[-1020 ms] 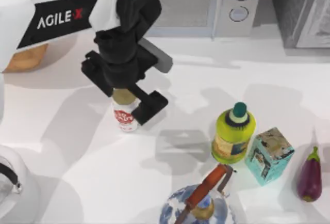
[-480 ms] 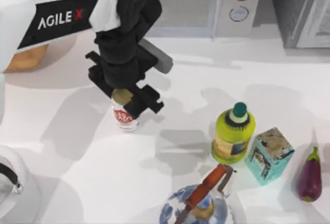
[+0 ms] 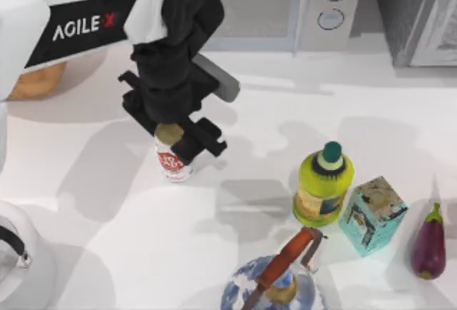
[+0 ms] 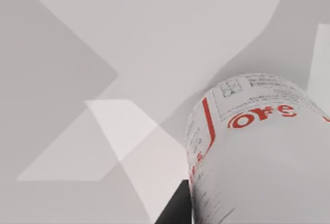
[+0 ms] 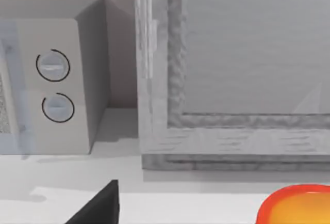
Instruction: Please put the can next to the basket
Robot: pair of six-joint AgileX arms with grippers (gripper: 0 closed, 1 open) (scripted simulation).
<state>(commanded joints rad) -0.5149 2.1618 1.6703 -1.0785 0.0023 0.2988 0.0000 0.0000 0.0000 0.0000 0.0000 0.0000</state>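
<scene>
Red lettering, seemingly "ore", is showing on the small white cylindrical can [image 4: 258,157], which the black left end effector [image 3: 173,133] is clenching on the white worktop [image 3: 107,253].

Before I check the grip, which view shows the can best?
The top view: the can stands whole on the table, its gold top and red label visible, with the left gripper closed around its upper part. The left wrist view shows the can's printed side up close. The right wrist view faces the microwave.
</scene>
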